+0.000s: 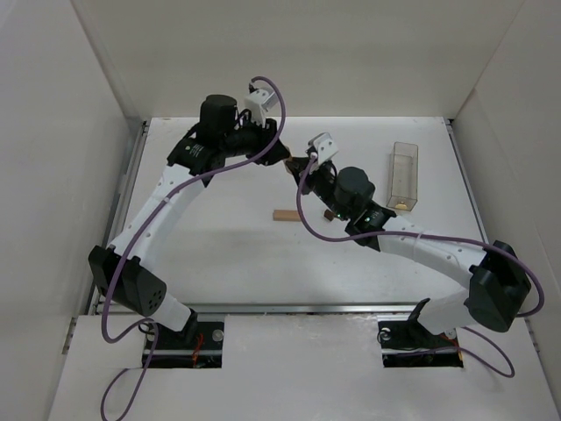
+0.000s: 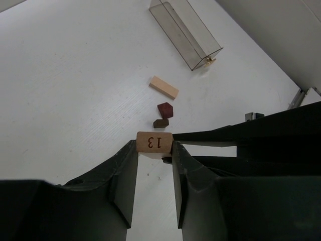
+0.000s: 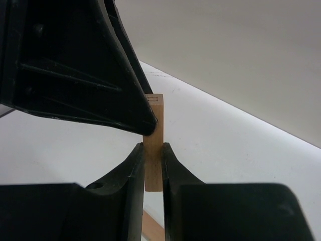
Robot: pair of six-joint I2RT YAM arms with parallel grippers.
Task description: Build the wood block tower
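A tan block marked "13" [image 2: 154, 141] is held in the air between both grippers. My left gripper [image 2: 154, 146] is shut on its end. My right gripper [image 3: 152, 150] is shut on the same block [image 3: 153, 165], a thin upright slab in its view, with the left gripper's fingers [image 3: 125, 108] pressed on its upper part. In the top view the two grippers meet at the table's back middle, the left gripper [image 1: 282, 156] next to the right gripper [image 1: 300, 167]. A tan bar [image 1: 285, 216] [image 2: 164, 87], a reddish-brown roof-shaped piece [image 2: 165, 110] and a small dark piece [image 2: 161, 123] lie on the table.
A clear plastic rectangular box [image 1: 403, 175] [image 2: 185, 32] lies at the back right with something small and yellowish at its near end. White walls enclose the table on three sides. The right arm's forearm [image 1: 412, 241] stretches across the right half.
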